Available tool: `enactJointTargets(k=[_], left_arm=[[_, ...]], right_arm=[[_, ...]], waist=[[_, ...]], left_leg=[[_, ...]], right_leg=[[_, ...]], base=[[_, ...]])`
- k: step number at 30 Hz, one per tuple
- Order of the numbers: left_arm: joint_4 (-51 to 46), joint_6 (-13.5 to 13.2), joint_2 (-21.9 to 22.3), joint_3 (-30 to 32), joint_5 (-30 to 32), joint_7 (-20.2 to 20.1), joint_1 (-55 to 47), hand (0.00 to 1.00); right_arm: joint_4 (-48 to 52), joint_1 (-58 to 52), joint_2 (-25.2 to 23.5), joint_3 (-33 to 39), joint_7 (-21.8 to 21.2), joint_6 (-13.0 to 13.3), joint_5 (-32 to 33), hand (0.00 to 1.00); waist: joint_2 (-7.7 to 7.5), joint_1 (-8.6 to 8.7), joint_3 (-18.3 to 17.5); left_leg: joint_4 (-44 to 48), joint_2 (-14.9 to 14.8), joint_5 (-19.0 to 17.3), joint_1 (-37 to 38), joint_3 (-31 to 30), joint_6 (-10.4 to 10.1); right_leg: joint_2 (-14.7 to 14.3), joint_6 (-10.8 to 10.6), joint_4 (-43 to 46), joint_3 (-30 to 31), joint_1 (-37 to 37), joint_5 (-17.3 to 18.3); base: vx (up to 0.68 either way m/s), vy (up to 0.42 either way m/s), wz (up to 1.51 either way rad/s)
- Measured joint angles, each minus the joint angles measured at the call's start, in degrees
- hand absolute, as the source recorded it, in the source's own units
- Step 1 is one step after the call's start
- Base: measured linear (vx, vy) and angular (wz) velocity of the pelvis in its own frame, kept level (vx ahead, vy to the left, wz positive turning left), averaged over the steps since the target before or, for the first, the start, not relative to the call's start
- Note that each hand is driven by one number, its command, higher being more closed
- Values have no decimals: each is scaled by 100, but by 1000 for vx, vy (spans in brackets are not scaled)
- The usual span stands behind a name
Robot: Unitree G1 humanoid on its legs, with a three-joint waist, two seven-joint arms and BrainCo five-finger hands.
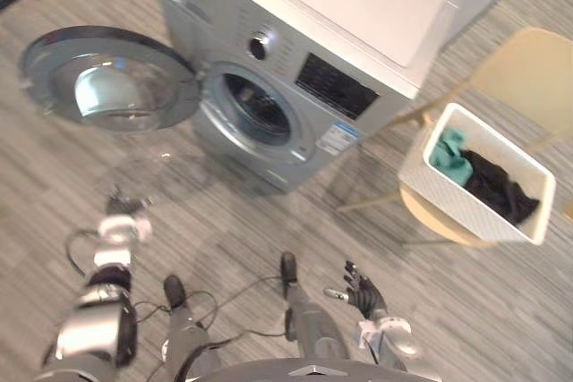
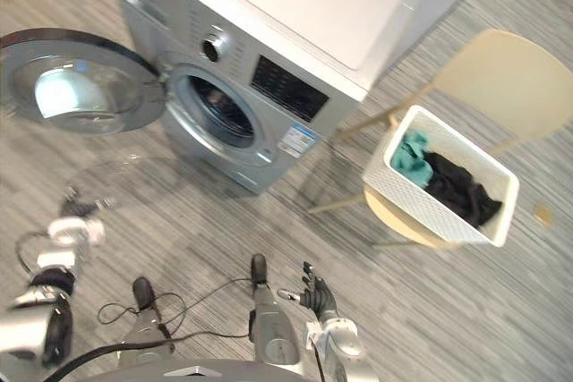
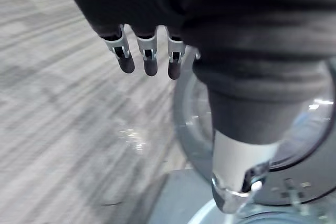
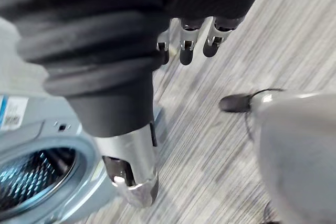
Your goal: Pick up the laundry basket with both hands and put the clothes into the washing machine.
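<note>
The white laundry basket [image 1: 419, 178] stands on a pale wooden chair [image 1: 524, 73] to the right of the washing machine [image 1: 358, 6]. A teal garment [image 1: 450, 157] and black clothes [image 1: 497, 187] lie in it. The machine's round door [image 1: 107, 82] is swung wide to the left, leaving the drum opening [image 1: 255, 105] exposed. My left hand [image 1: 118, 214] hangs low at the lower left, in front of the door, open with straight fingers [image 3: 150, 61]. Low near the centre is my right hand [image 1: 361, 290], open with spread fingers [image 4: 186, 51], well short of the basket.
Grey striped floor [image 1: 269, 221] lies between me and the machine. The open door juts out over the floor on the left. The chair's thin legs [image 1: 376, 201] reach toward the machine's front right corner.
</note>
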State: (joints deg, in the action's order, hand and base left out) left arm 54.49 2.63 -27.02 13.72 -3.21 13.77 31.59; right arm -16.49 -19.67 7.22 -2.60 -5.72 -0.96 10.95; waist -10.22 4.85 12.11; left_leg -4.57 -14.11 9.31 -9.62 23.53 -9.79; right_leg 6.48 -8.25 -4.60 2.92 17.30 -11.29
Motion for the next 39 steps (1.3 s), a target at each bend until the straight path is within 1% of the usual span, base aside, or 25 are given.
enactJointTargets(k=[3,5,6,7,8,9,12,14,16,20,21,24,26,27,28,29,30,31,32,33,34,36,37,38,39], left_arm=[[40,-95,-532,200,-408,101,609,0],[151,-148,-720,241,-810,121,839,0],[226,-184,-754,246,-1117,130,945,0],[306,-201,-766,249,-1627,127,998,0],[310,-204,-766,248,-1825,120,998,0],[322,-209,-777,249,-2223,103,1006,0],[520,-266,-805,257,-2873,90,1035,0],[523,-270,-807,254,-3113,85,1086,0],[529,-274,-813,257,-3166,85,1192,0],[529,-281,-948,423,-3145,91,1209,0],[529,-283,-1023,445,-3139,91,1209,0],[531,-286,-1023,489,-3132,92,1205,0],[509,-285,-1001,497,-2951,92,1133,0],[359,-286,-927,504,-2651,139,1002,0],[-99,-322,-724,531,-2339,254,675,0],[-370,-344,-589,537,-2245,311,472,0],[-873,-390,-253,526,-2031,402,32,0],[-1128,-410,-36,516,-1899,450,-224,0],[-1459,-472,398,443,-1738,483,-734,0],[-1600,-511,802,392,-1603,479,-1153,0],[-1610,-511,1041,392,-1551,472,-1424,0],[-1608,-506,1682,294,-1462,412,-2361,0],[-1607,-503,1790,262,-1459,374,-2552,0],[-1605,-502,1928,198,-1451,313,-2849,0],[-1606,-505,2145,176,-1479,212,-3300,0]], right_arm=[[15,-280,-149,-9,-22,-2,27,0],[14,-332,-242,-14,-38,-2,62,0],[15,-332,-256,-19,-39,-4,40,0],[30,-319,-257,-18,-31,-4,26,0],[52,-321,-258,-18,-26,-4,29,0],[117,-321,-261,-19,-11,-4,41,0],[291,-318,-271,-19,-4,7,53,0],[298,-318,-280,-34,-4,7,71,0],[299,-318,-282,-74,-4,6,102,0],[296,-319,-285,-77,-8,5,103,0],[290,-319,-285,-77,-13,5,103,0],[241,-318,-285,-77,-18,5,102,0],[195,-318,-287,-77,-20,4,100,0],[188,-313,-300,-74,-16,5,96,0],[158,-285,-343,-70,-12,5,94,0],[121,-262,-367,-70,-7,5,91,0],[17,-219,-424,-64,6,8,63,0],[-55,-197,-456,-50,17,5,27,0],[-174,-167,-500,7,23,4,0,0],[-324,-85,-558,165,48,4,-11,0],[-428,-29,-595,272,88,3,-19,0],[-767,187,-619,660,140,-1,-127,0],[-856,237,-619,766,152,-1,-180,0],[-1010,293,-614,921,208,-2,-236,0],[-1319,395,-582,1135,347,-27,-236,0]], waist=[[-181,129,11],[-225,200,19],[-242,202,30],[-243,225,35],[-245,228,36],[-264,222,48],[-324,194,86],[-363,177,138],[-404,143,207],[-402,143,253],[-404,142,277],[-399,140,288],[-396,137,306],[-392,142,308],[-381,130,317],[-359,125,332],[-295,77,378],[-300,45,373],[-222,-37,422],[-166,-67,448],[-124,-91,444],[23,-229,408],[59,-260,393],[204,-313,364],[412,-405,272]], left_leg=[[0,-85,-16,31,295,-52],[0,-126,-21,31,382,-72],[1,-139,-25,31,422,-80],[1,-160,-38,39,440,-99],[1,-171,-43,42,441,-105],[1,-182,-46,41,439,-110],[2,-185,-45,18,395,-112],[2,-185,-53,-23,331,-136],[2,-190,-44,-48,287,-155],[2,-191,-24,-60,257,-151],[2,-191,12,-59,231,-110],[3,-191,17,-56,157,-106],[3,-184,17,-11,80,-105],[3,-175,17,5,45,-105],[4,-168,16,27,10,-104],[3,-165,14,38,-13,-103],[3,-159,9,81,-53,-98],[3,-156,4,106,-77,-95],[3,-139,1,155,-110,-90],[3,-116,-10,197,-161,-73],[3,-98,-21,220,-168,-67],[3,-42,-77,331,-211,-52],[3,-27,-84,359,-248,-51],[3,-13,-91,388,-318,-51],[2,1,-119,476,-408,-42]], right_leg=[[-128,38,0,285,186,-65],[-187,59,0,368,259,-84],[-208,63,0,415,286,-90],[-230,63,-1,421,290,-90],[-241,62,-1,419,288,-89],[-251,62,-1,415,287,-88],[-250,59,-2,384,284,-86],[-241,57,-2,321,281,-81],[-235,61,-2,275,277,-77],[-233,63,-2,254,272,-76],[-231,65,-1,234,252,-77],[-222,67,-2,152,199,-74],[-201,72,-2,83,97,-57],[-187,68,-2,48,55,-44],[-173,66,-2,6,0,-25],[-165,68,-2,-17,-31,-8],[-154,71,-2,-51,-100,23],[-150,70,-1,-64,-143,43],[-126,73,-1,-124,-219,65],[-92,67,0,-200,-318,100],[-73,53,0,-224,-361,120],[-10,31,0,-290,-523,186],[9,39,1,-343,-571,215],[28,30,12,-390,-657,278],[51,17,91,-481,-777,387]], base=[[-10,-36,-52],[-15,-31,-32],[-25,-29,-21],[-20,-17,-12],[-25,-15,-5],[0,0,0],[-23,0,4],[-57,10,15],[-60,12,13],[-37,12,3],[-26,11,6],[-23,12,13],[-31,20,19],[-33,23,20],[-26,18,18],[-25,18,19],[-17,14,16],[-11,22,18],[-1,18,23],[2,21,26],[2,24,22],[13,33,20],[21,28,29],[33,31,38],[33,30,39]])
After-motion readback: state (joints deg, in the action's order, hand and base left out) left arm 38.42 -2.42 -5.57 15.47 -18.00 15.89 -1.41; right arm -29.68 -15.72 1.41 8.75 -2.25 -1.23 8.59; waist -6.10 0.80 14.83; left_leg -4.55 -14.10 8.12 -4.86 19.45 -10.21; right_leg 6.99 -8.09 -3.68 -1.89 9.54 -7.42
